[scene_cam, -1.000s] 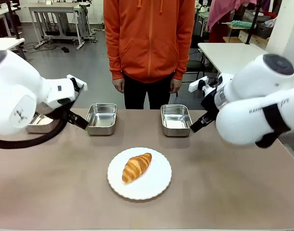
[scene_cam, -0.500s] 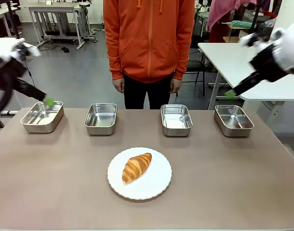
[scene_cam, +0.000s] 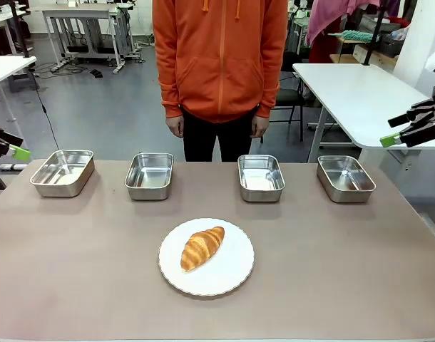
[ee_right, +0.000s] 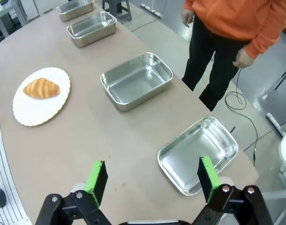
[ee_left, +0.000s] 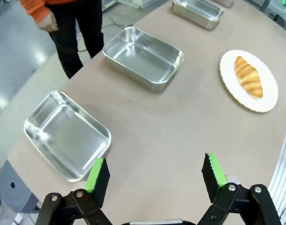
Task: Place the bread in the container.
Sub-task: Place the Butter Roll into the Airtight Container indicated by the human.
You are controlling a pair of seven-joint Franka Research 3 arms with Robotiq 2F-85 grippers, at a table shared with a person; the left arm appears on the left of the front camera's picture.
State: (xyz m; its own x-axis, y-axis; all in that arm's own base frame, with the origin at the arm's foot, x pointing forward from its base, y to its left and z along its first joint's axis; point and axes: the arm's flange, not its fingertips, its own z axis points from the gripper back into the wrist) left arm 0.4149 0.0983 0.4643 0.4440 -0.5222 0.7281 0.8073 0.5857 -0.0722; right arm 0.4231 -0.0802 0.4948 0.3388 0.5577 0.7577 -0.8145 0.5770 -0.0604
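Note:
The bread, a golden-brown croissant [scene_cam: 201, 247], lies on a round white plate [scene_cam: 235, 274] at the table's near middle. Four alike shiny steel pans stand empty in a row at the far side: far left [scene_cam: 63, 172], left of middle [scene_cam: 150, 175], right of middle [scene_cam: 260, 177], far right [scene_cam: 345, 178]. My left gripper [scene_cam: 7, 146] hangs open off the table's left edge, and my right gripper [scene_cam: 394, 130] open off the right edge. The left gripper [ee_left: 154, 176] hovers near a pan [ee_left: 68, 133], croissant [ee_left: 248, 76] far off. The right gripper [ee_right: 152, 178] is to the right of the far-right pan [ee_right: 199, 153], croissant [ee_right: 41, 87] distant.
A person in an orange hoodie [scene_cam: 221, 57] stands at the far edge behind the middle pans, hands down at the sides. A white table [scene_cam: 353, 85] stands at the back right. Bare brown tabletop [scene_cam: 331, 271] surrounds the plate.
Both arms have swung out from over the table to the sides, uncovering the far-left and far-right pans. The croissant, plate and person have not moved.

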